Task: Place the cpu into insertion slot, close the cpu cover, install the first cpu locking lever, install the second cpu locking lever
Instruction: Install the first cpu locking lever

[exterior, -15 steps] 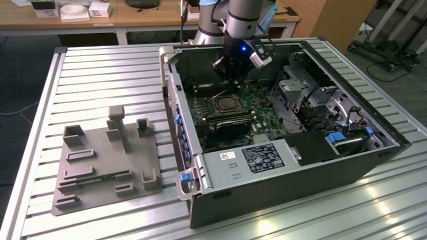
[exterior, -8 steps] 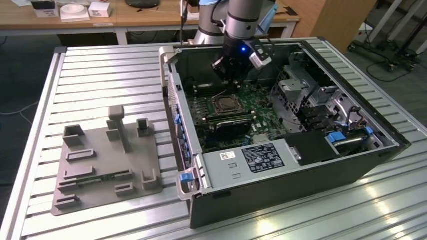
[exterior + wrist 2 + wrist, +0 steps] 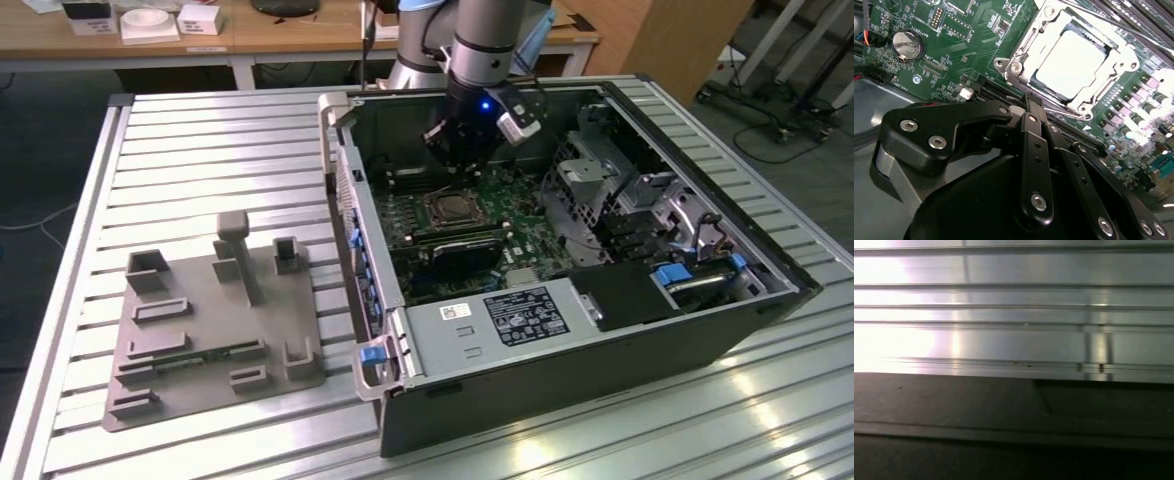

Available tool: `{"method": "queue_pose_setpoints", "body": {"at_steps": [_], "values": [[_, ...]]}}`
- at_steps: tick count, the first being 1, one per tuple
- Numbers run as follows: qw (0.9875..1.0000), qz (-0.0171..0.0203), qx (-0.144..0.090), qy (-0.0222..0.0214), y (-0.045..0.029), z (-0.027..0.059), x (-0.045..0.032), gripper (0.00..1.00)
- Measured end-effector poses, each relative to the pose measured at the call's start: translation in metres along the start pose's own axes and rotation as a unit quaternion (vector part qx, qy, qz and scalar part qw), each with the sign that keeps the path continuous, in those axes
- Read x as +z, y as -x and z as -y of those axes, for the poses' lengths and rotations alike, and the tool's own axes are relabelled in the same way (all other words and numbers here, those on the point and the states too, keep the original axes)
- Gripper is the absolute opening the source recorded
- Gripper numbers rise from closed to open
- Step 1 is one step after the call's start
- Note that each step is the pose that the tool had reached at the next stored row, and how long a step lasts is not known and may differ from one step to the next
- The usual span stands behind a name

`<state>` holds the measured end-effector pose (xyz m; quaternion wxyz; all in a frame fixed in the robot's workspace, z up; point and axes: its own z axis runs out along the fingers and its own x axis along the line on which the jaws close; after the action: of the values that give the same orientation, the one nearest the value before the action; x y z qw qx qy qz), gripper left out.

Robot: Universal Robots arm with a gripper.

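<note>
The arm reaches down into the open computer case (image 3: pixel 561 330) on the slatted aluminium table (image 3: pixel 214 150). In the exterior view its gripper (image 3: pixel 461 148) hangs over the green motherboard (image 3: pixel 514 200), with the insertion slot (image 3: pixel 454 208) just at its 6 o'clock. The grey fixture plate (image 3: pixel 200 330) lies well apart, at about 8 o'clock from the case.

In the second wrist view the black fingers (image 3: pixel 1031 145) are drawn together at the tip and carry nothing. They are near the socket but not touching it. The cpu (image 3: pixel 1070 64) sits in the socket, its silver top glaring under the light. The cpu cover (image 3: pixel 1026 42) seems to lie flat around it, framing the chip through its window.

So I judge placing and closing done, and the work now at the locking levers. Whether either lever is already latched I cannot tell; the thin metal at the socket's edges is washed out. A lever push from here calls for the closed tip to come down beside the frame, not onto the chip, and to press along the board without skidding onto the small components nearby.
</note>
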<state>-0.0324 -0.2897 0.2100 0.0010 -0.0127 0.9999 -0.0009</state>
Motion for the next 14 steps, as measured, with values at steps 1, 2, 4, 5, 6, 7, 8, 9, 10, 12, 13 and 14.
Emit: {"method": "queue_pose_setpoints", "body": {"at_steps": [1, 2, 4, 5, 6, 7, 8, 9, 10, 12, 13, 14], "values": [[1.0, 0.0, 0.0, 0.0, 0.0006, 0.0, 0.0015, 0.1], [1.0, 0.0001, 0.0, 0.0001, 0.0011, 0.0, 0.0027, 0.1], [1.0, 0.0001, 0.0, 0.0001, 0.0017, 0.0, 0.004, 0.1], [1.0, 0.0001, 0.0, 0.0001, 0.0019, 0.0, 0.0044, 0.1], [1.0, 0.0001, 0.0, 0.0001, 0.0021, 0.0, 0.0048, 0.1], [1.0, 0.0001, 0.0, 0.0001, 0.0022, 0.0, 0.0052, 0.1], [1.0, 0.0001, 0.0, 0.0001, 0.0022, 0.0, 0.0056, 0.1], [1.0, 0.0001, 0.0, 0.0, 0.0022, 0.0, 0.0059, 0.1], [1.0, 0.0, 0.0, 0.0, 0.0022, 0.0, 0.0063, 0.1], [1.0, 0.0, 0.0, 0.0, 0.0022, 0.0, 0.0067, 0.1], [1.0, 0.0001, 0.0, 0.0001, 0.0023, 0.0, 0.007, 0.1], [1.0, 0.0001, 0.0, 0.0001, 0.0023, 0.0, 0.0073, 0.1]]}}
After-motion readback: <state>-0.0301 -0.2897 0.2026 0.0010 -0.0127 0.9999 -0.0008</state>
